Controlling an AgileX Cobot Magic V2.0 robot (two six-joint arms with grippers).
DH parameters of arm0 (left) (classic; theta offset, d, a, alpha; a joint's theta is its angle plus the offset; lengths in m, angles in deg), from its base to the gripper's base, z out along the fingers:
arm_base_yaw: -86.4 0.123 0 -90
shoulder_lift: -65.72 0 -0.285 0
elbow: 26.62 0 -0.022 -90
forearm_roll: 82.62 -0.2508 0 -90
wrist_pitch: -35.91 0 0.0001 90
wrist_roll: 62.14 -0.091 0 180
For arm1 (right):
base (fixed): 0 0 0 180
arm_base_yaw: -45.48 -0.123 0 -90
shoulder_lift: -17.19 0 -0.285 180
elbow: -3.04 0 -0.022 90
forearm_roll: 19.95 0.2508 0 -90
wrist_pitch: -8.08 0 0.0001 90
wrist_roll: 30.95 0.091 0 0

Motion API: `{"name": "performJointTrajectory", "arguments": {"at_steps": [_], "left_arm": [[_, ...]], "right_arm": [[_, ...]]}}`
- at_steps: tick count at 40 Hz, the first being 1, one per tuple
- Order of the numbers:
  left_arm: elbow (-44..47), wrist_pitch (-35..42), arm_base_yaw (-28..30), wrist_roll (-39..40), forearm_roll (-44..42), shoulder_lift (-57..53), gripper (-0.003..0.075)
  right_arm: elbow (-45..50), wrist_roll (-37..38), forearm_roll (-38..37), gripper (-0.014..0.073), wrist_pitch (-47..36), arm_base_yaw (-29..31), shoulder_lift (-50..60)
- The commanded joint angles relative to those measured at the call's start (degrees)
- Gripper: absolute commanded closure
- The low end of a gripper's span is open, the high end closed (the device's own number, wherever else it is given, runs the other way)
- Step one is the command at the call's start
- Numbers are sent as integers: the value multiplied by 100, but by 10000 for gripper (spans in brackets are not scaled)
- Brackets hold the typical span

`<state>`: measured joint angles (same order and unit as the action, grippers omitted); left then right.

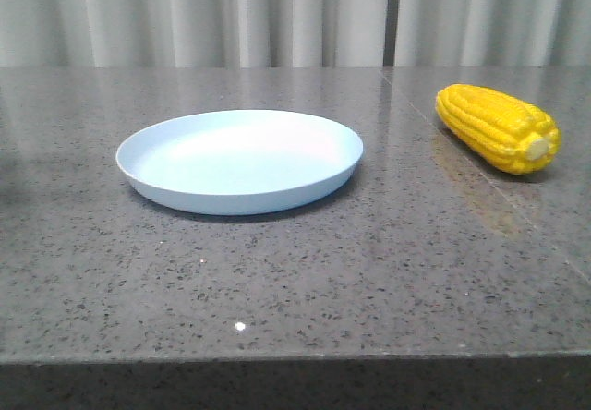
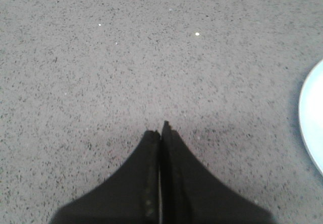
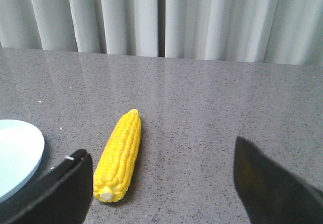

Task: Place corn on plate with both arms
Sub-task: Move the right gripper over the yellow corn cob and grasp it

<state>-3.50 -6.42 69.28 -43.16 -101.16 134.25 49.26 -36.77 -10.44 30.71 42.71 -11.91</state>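
The yellow corn (image 1: 499,126) lies on the table at the right, its pale stub end towards the front. The pale blue plate (image 1: 239,161) sits empty left of it, in the middle. A dark, blurred bit of my left gripper shows at the left edge of the front view. In the right wrist view the corn (image 3: 118,155) lies on the table, seen between the two fingers of my right gripper (image 3: 160,156), which is wide open and empty; the plate's edge (image 3: 17,153) shows beside it. In the left wrist view my left gripper (image 2: 160,128) is shut and empty over bare table, with the plate's rim (image 2: 309,114) off to one side.
The table is a speckled grey stone top (image 1: 305,271) with its front edge near the bottom of the front view. Pale curtains (image 1: 277,13) hang behind the far edge.
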Motion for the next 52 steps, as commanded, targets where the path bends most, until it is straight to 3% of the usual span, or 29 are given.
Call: {"name": "performJointTrajectory", "arguments": {"at_steps": [1, 9, 25, 43, 52], "left_arm": [[387, 790, 15, 93, -53, -713, 741], [1753, 1698, 15, 93, -53, -2316, 741], [3094, 1739, 15, -321, -112, -5078, 741], [3141, 1739, 15, -321, -112, -5421, 741], [3141, 1739, 15, -321, -112, -5421, 741]], "right_arm": [[-201, -12, 31, 1, -441, 49, -84], [-201, -12, 31, 1, -441, 49, -84], [-201, -12, 31, 1, -441, 43, -84], [-208, -12, 38, 1, -443, 43, -188], [-1025, -12, 44, 1, 256, 43, -1705]]}}
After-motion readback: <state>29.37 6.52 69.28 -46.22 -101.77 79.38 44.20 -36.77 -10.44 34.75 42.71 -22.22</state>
